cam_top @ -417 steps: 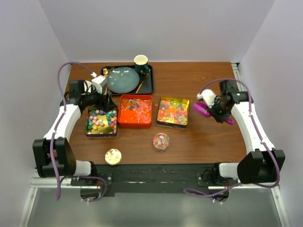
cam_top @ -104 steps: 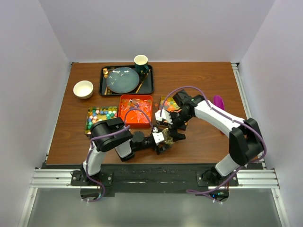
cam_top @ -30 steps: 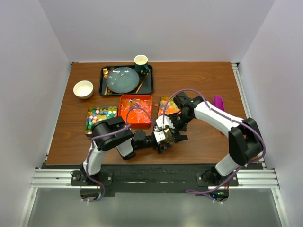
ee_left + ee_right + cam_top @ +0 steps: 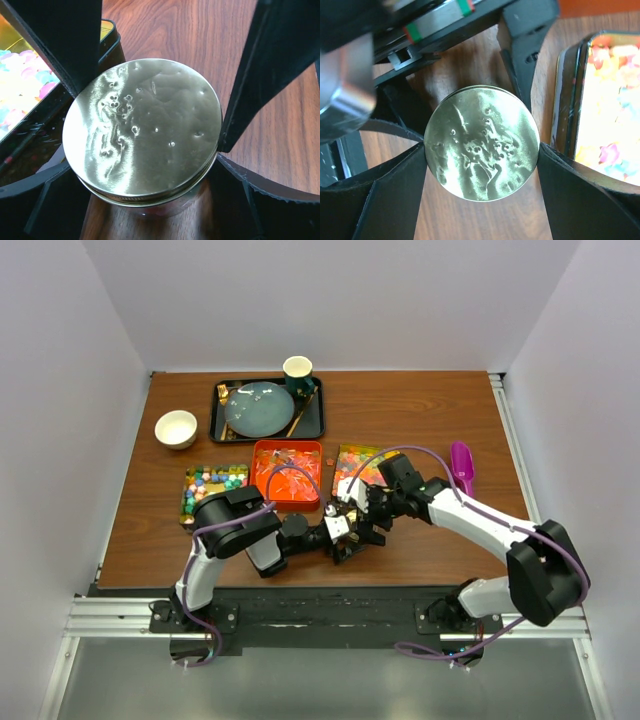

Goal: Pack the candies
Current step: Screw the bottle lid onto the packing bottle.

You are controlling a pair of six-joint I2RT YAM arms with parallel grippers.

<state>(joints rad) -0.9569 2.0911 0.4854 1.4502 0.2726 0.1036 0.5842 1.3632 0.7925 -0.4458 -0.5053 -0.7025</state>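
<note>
status: left gripper (image 4: pixel 148 122) is clamped on the jar (image 4: pixel 150 209), one finger on each side at the rim. right gripper (image 4: pixel 482 150) comes in from above, fingers pressed on opposite edges of the gold lid (image 4: pixel 481 131), which sits flat on the jar. can't tell if it's seated tight.

candies (image 4: pixel 615 75): some colour shows through the glass under the lid, fill level hidden. the rest are in three tins beyond the jar: bead tray (image 4: pixel 566 95) just beside it, red tray (image 4: pixel 254 475) further left, cube tray (image 4: pixel 186 485) furthest left.

my read: filling is done, capping is in progress. left to do: tighten and let go.

vs 13.9 s ago: the jar was open with the lid lying to its left, right gripper held the purple scoop (image 4: pixel 461 462), left gripper was up by the white bowl (image 4: pixel 176 428). now the scoop lies well right of the jar and the bowl sits far beyond-left.

vs 1 s ago: both grippers are at the jar as before, and the right elbow has swung out right.
</note>
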